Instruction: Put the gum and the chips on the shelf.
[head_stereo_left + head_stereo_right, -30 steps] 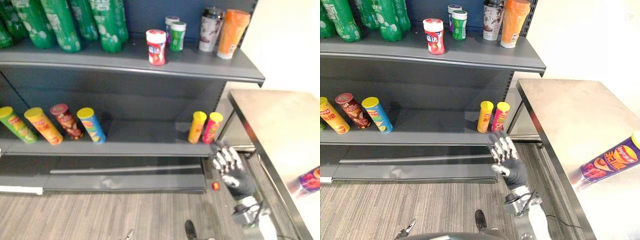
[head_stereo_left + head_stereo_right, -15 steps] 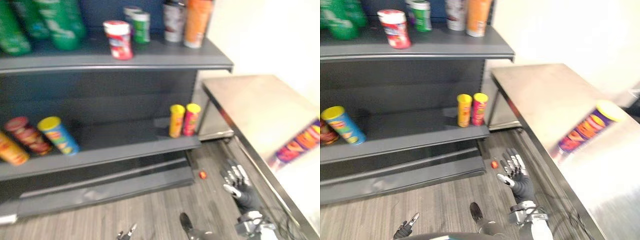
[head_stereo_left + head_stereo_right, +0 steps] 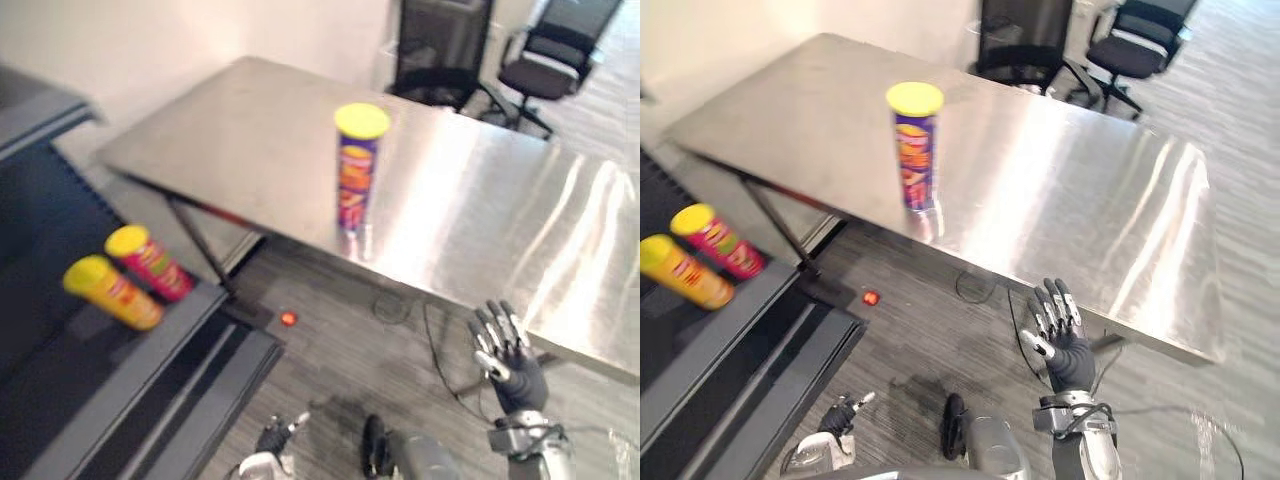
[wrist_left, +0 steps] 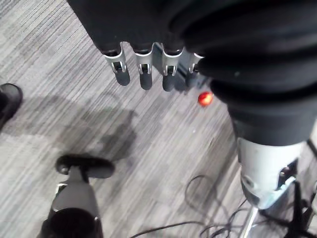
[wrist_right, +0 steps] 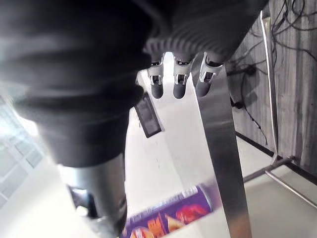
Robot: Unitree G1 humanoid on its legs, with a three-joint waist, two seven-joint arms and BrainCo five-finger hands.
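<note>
Swinging round from the shelf, the robot's head now looks over the counter, so the scene has shifted wholesale because the camera turned and not because anything was carried. The right hand (image 3: 1060, 332), which a moment ago was raised just before the two cans at the shelf's end, is now held up at the near edge of the counter (image 3: 480, 200), fingers straight and spread, holding nothing. The left hand (image 3: 272, 437) hangs low over the floor, fingers relaxed and likewise empty. Out past the right hand, well apart from it, the chips can (image 3: 356, 175) stands upright on the counter, purple with a yellow lid, set back from the near edge. Off to the left lies the shelf (image 3: 120, 370) with a yellow can (image 3: 108, 291) and a pink can (image 3: 152, 264) side by side on it, and a small red object (image 3: 289, 318) sits on the floor between shelf and counter. Office chairs (image 3: 548, 45) stand beyond the far side. To my eye the turn means the robot is going for the chips: the reach is not yet begun, and the can then has to go back to the shelf.
</note>
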